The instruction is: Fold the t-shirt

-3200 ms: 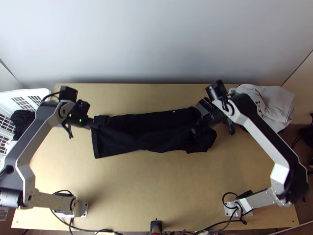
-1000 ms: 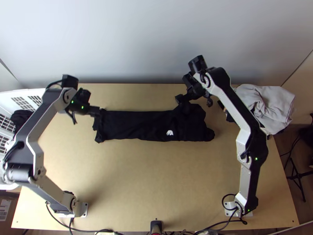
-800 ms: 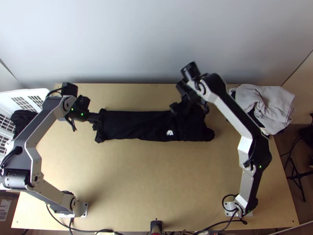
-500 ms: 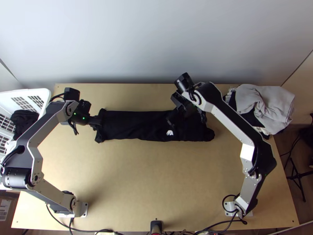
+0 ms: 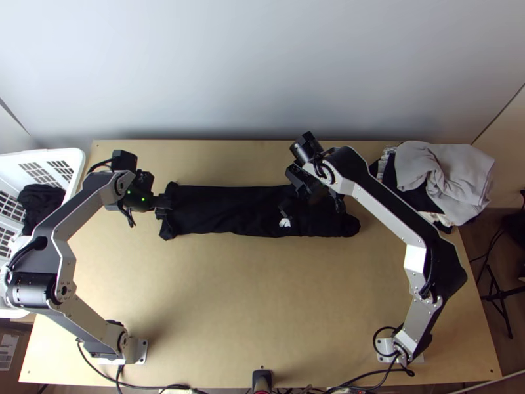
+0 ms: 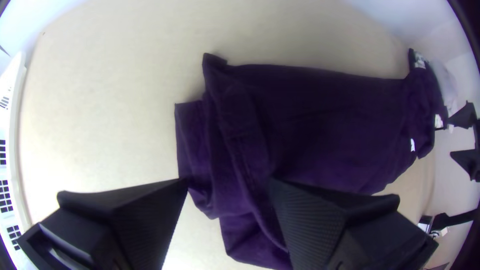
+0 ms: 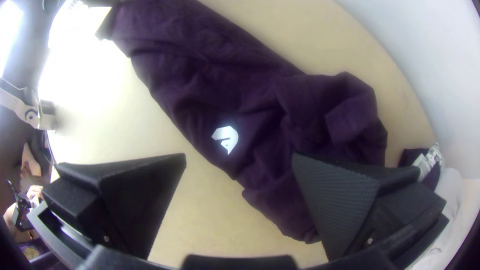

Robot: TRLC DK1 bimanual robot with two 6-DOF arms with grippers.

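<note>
T-shirt, black cloth (image 5: 230, 210), lies lengthwise in a long narrow strip across the light wooden bench (image 5: 262, 295). I judge the lengthwise folding largely done: the long edges run roughly parallel, and a white printed mark (image 5: 285, 222) faces up near the right-hand end.

Ends less tidy. At the left-hand end the layers are staggered and rucked; the right-hand end is bunched, with loose creases. No crosswise fold is made. Remaining, by my estimate: straighten both ends, then fold the strip across its length into a compact packet. Perhaps halfway or a little beyond.

Left pincer (image 6: 228, 181) is at the left-hand end, fingers spread, cloth showing between them but not clamped. Right pincer (image 7: 240, 157) is over the right-hand portion, likewise spread wide and gripping nothing. Contact with the fabric: cannot tell for either.

Containers: one white plastic basket with slotted walls (image 5: 20, 157), beside the bench's left edge. Contents: a crumpled heap of dark cloth (image 5: 41, 200). At the far right corner, outside any container, a loose pale grey cloth (image 5: 446, 177) lies heaped over darker fabric (image 5: 388, 177).
</note>
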